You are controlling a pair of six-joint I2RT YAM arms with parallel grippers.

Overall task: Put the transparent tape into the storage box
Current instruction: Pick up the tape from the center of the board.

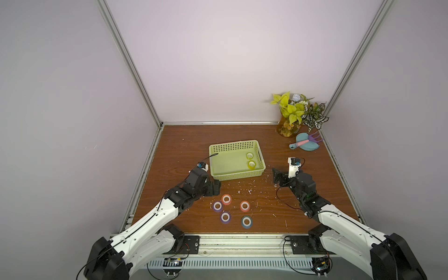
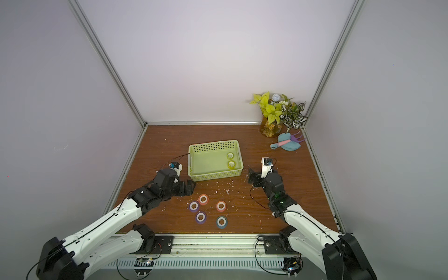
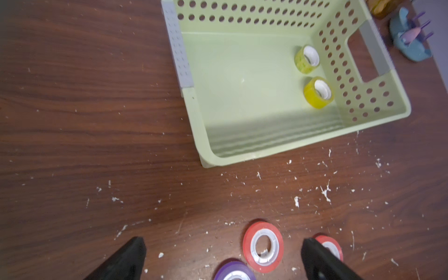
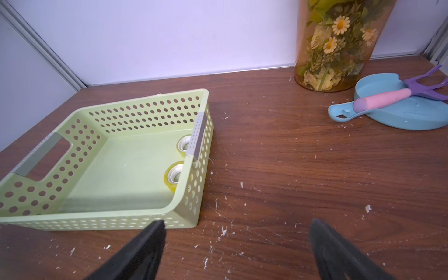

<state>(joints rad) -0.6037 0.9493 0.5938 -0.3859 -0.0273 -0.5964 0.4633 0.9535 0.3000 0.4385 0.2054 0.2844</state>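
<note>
**Two rolls boxed, five on the table, both claws empty**

The wooden tabletop (image 1: 189, 145) carries everything. Mid-table sits the storage box (image 1: 234, 146), open-topped. Both yellow rolls (image 1: 249, 155) (image 1: 251, 164) lie flat inside it, close to its wall on the robot's right. In the far right corner stand a vase of artificial flowers (image 1: 289, 128) and, just beside it, a blue dustpan (image 1: 309, 145) with a purple-and-pink toy rake (image 1: 312, 140) lying on it. All three are well apart from the box and the loose rolls, so they block nothing.

The left gripper (image 1: 216, 188) hovers near the box's near left corner, jaws spread wide with nothing between them. The right gripper (image 1: 276, 175) is equally released and empty, beside the box's right wall and well apart from the loose tape.

Five rolls lie flat in a loose cluster near the front edge:
- two orange-red rolls (image 1: 226, 199) (image 1: 244, 206)
- two purple rolls (image 1: 217, 206) (image 1: 225, 217)
- one blue-teal roll (image 1: 246, 221)

The main risk is crowding. The orange-red roll nearest the left gripper lies just beside a purple one, and I cannot tell whether they touch. A finger coming down there could land on the neighbour and shove it away. The rolls are also low and probably slick, so a shallow pinch may slip off or scrape the wood. A release short of the near wall would bounce the roll back out.

White scraps (image 1: 249, 191) litter the table between box and rolls. They are too small to obstruct, though one might sit under a fingertip.
</note>
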